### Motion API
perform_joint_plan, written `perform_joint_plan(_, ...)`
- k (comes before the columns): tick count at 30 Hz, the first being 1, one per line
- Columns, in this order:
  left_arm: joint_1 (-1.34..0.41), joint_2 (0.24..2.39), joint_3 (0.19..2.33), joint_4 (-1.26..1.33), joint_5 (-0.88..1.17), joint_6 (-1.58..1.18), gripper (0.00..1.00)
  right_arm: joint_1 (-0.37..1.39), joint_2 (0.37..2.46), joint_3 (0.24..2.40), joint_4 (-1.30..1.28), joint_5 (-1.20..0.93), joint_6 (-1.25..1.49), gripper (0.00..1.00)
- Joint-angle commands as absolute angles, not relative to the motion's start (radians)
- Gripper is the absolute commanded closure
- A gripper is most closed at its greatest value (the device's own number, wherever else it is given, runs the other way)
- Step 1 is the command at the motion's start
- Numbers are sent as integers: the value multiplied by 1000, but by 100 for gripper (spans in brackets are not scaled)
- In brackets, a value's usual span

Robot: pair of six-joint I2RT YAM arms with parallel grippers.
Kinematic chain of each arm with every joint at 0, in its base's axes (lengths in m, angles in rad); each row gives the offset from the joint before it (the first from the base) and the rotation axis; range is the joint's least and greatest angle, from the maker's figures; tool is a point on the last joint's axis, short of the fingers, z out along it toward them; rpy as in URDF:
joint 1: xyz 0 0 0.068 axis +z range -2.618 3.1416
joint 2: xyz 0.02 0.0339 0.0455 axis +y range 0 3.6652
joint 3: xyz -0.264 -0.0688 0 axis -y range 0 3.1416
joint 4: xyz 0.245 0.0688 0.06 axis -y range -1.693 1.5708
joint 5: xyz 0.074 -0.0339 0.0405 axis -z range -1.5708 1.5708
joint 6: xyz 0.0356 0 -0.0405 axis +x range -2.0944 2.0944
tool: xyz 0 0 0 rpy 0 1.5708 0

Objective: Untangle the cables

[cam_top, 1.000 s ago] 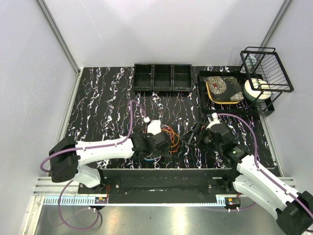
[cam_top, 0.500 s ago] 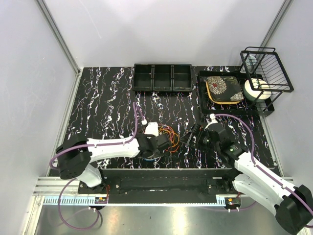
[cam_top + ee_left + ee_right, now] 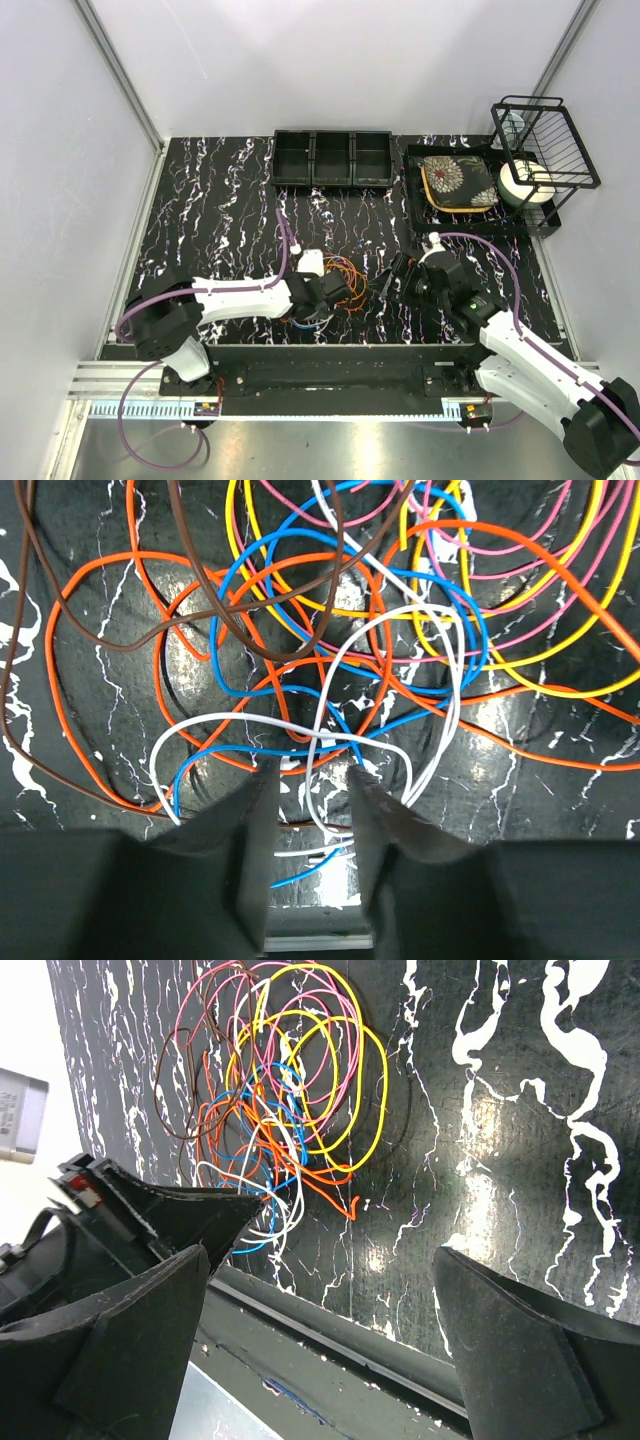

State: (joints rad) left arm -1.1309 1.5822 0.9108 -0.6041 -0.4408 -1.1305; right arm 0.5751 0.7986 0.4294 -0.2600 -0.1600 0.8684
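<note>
Cables (image 3: 347,277) sit in one tangled bundle on the table (image 3: 215,200), close to its near edge, between the two arms. The wrist views show orange, blue, yellow, pink, brown and white loops, all crossing over each other. Orange and blue make up most of the near side, yellow and pink the far side.

Left pincer (image 3: 310,777) is low over the near side of the bundle, jaws parted by a narrow gap. A white strand and a blue strand run through that gap. Neither looks clamped, since the fingers (image 3: 250,825) stand clear of each other and the strands lie loose between them.

Right pincer (image 3: 322,1252) has its jaws spread wide and grips nothing. It is just off the right side of the bundle, not touching it. A loose orange end pokes out of the tangle toward it.

Far side of the table:
- A black three-compartment bin (image 3: 332,158) in the middle.
- To its right, a black tray (image 3: 411,190) carrying a floral-patterned square plate (image 3: 458,182).
- At the far right corner, a black wire rack (image 3: 548,140) with a white round item (image 3: 525,183) under it — can't tell what that item is.
</note>
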Motion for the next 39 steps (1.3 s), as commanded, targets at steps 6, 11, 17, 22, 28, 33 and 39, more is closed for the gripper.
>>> perform_joint_plan(6, -1129, 1598, 977, -583, -434, -1108, 100, 578, 779, 420, -242, -176, 864, 0)
perform_joint_plan(11, -1127, 1539, 1262, -848, -486, -1040, 100, 580, 781, 440, -262, -175, 851, 0)
perform_joint_plan(17, -1126, 1517, 1957, -1281, -692, -856, 100, 580, 749, 509, -284, -140, 836, 0)
perform_joint_plan(22, -1117, 1410, 1958, -1169, -677, -753, 100, 578, 697, 551, -302, -120, 822, 0)
perform_joint_plan(28, -1031, 1283, 1397, -944, -449, -890, 100, 580, 609, 580, -376, -110, 810, 0)
perform_joint_plan(33, -1017, 1246, 1146, -763, -278, -928, 100, 580, 604, 624, -376, -230, 804, 0)
perform_joint_plan(39, -1017, 1187, 1216, -750, -325, -829, 100, 580, 727, 647, -289, -373, 836, 0)
